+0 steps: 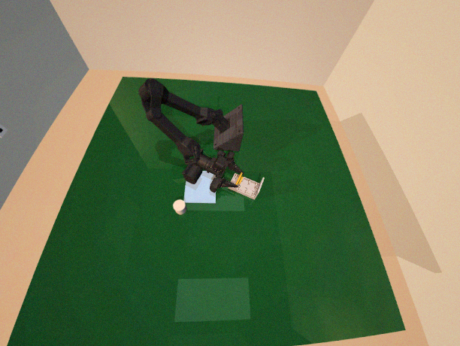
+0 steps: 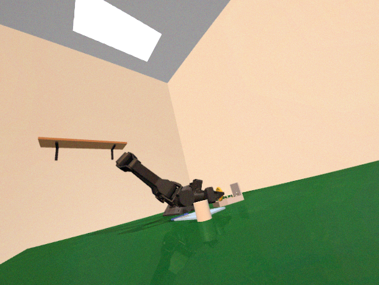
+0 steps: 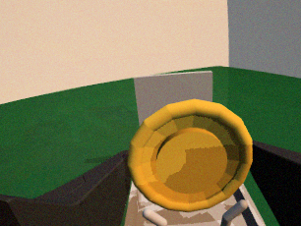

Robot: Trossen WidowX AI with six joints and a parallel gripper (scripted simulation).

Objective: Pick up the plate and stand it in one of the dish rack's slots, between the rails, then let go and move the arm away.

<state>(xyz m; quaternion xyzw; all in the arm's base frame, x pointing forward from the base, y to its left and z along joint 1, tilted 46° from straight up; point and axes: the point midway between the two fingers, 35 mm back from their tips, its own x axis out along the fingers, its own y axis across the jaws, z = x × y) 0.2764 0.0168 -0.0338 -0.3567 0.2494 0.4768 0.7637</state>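
Note:
The yellow plate (image 1: 239,178) (image 2: 219,190) (image 3: 192,157) stands upright, its face toward the wrist camera. My gripper (image 1: 240,180) (image 3: 189,153) is shut on the plate, one finger at each side of its rim. It holds the plate over the end of the dish rack nearer the arm. The pale dish rack (image 1: 250,191) (image 2: 236,199) has short pegs and a tall end panel, which shows behind the plate in the wrist view. The plate hides part of the rack there, and whether its lower edge touches the rack floor cannot be told.
A light blue flat board (image 1: 199,193) (image 2: 189,217) lies beside the rack, under the gripper's side of the arm. A cream cylinder (image 1: 180,207) (image 2: 202,211) stands at the board's corner. The arm's base (image 1: 231,129) is behind them.

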